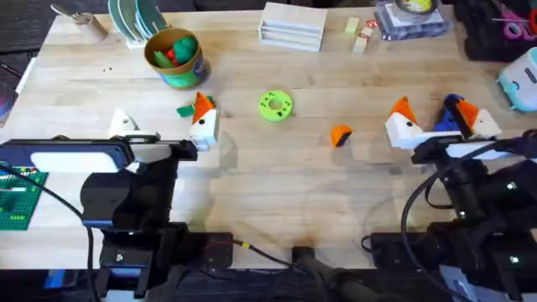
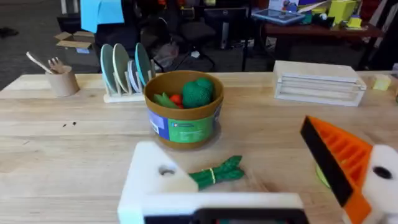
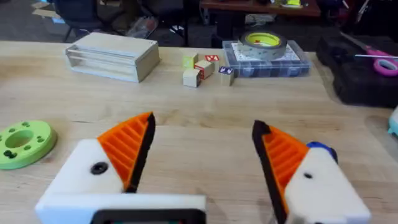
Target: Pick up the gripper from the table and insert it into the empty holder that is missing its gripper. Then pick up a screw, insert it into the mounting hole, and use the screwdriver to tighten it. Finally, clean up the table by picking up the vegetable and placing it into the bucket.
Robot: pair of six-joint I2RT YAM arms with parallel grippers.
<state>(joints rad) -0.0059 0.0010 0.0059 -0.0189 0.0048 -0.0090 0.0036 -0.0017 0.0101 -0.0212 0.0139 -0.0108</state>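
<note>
The vegetable (image 1: 185,111) lies flat, long axis across the table.

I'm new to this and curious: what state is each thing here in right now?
gripper: loose on table
holder: bare, no orange tip
vegetable: on table, outside bucket
bucket: upright, holding toy food
screwdriver: on table, unheld
left end effector: open
right end effector: open

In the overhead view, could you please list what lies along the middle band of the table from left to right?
Dark green vegetable → lime-green round disc → loose orange gripper → blue-handled screwdriver.
</note>
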